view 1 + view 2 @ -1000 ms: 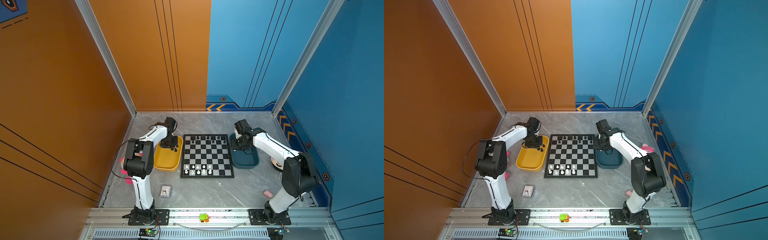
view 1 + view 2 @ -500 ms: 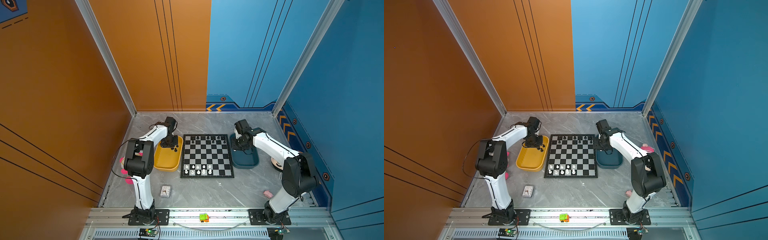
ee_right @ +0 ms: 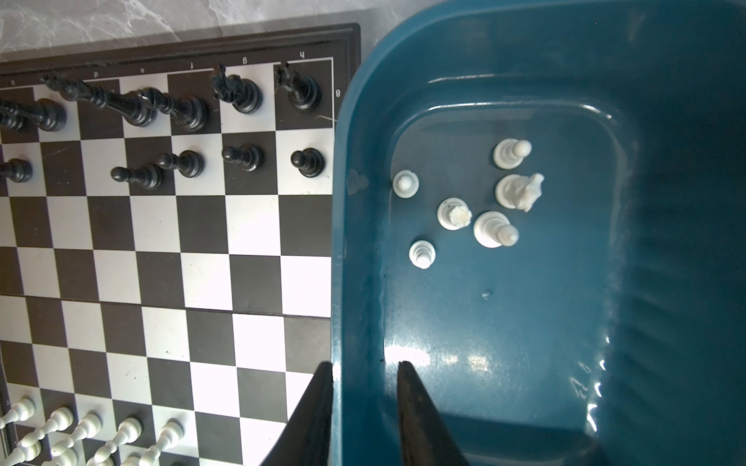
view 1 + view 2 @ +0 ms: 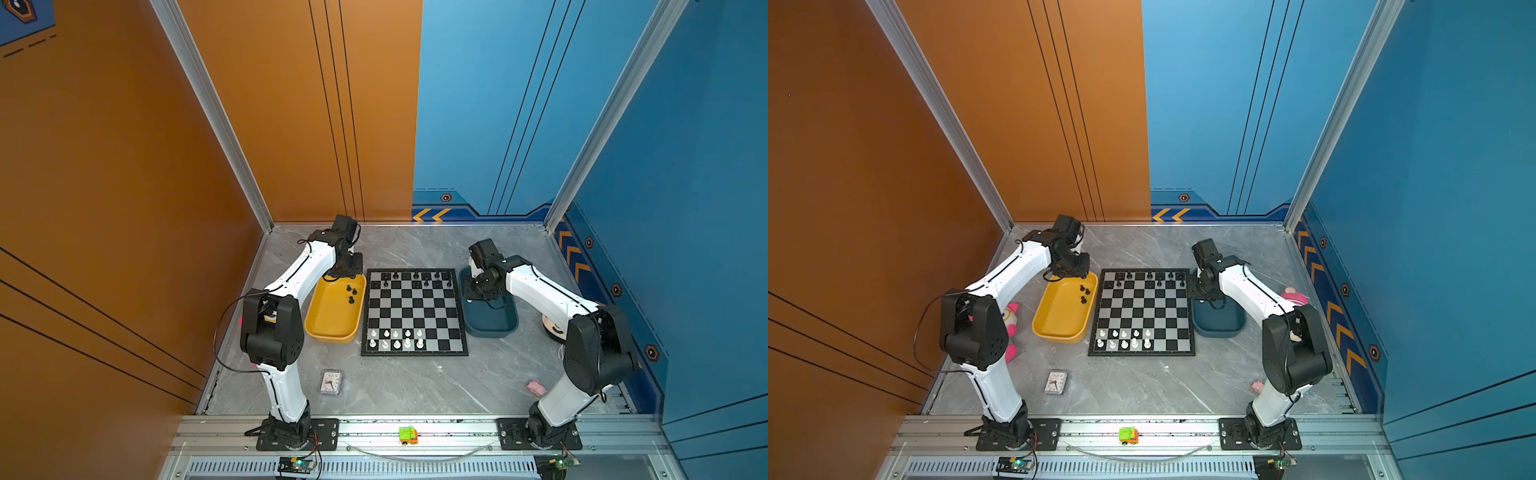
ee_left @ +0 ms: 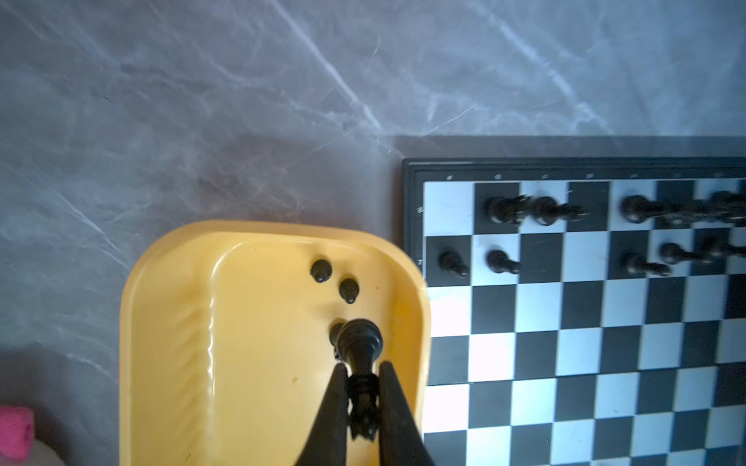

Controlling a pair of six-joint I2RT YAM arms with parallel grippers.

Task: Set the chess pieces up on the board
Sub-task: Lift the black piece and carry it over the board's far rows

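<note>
Left tool [image 5: 362,369] on one black piece [image 5: 359,342], three loose.

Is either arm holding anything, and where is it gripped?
Left end effector grips a black chess piece by its upper part, base sticking out. Right end effector holds nothing.

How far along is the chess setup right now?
Partly done: black chessmen stand in the board's far rows, white chessmen in its near rows. In hand: left end effector shut on a black piece above the yellow tray. Left: three loose black pieces there, six white pieces in the teal tray; right end effector empty.
</note>
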